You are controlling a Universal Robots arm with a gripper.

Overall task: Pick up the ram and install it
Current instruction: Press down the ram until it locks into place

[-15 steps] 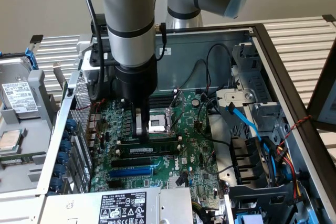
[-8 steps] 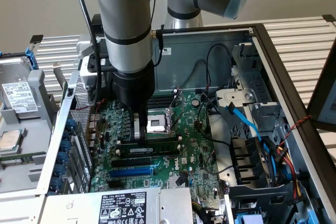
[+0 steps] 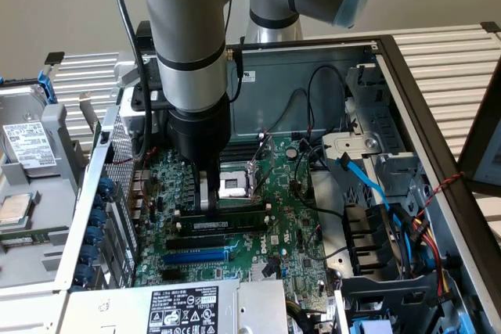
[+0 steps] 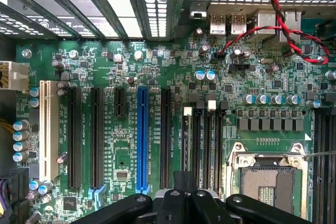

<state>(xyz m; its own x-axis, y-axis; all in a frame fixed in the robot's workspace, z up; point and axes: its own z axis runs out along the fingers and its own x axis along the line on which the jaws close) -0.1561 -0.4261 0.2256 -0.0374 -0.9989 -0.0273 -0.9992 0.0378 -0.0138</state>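
Note:
In the exterior view the ram (image 3: 235, 211), a long thin dark green stick, stands on edge in one of the black slots just in front of the CPU socket (image 3: 235, 186). My gripper (image 3: 210, 201) points straight down with its fingers shut, and its tips are at the ram's top edge near the end on the exterior view's left. Whether they touch it I cannot tell. In the wrist view the shut gripper (image 4: 185, 179) sits over the black memory slots (image 4: 202, 140) beside the socket (image 4: 268, 179). Nothing is held between the fingers.
The open computer case (image 3: 407, 76) surrounds the motherboard (image 3: 266, 248). A blue slot (image 3: 196, 256) and black slots lie nearer the camera. Blue and black cables (image 3: 376, 193) and a drive cage fill the exterior view's right. A red wire (image 4: 278, 19) crosses near the rear ports. A hard drive (image 3: 27, 146) lies outside the case.

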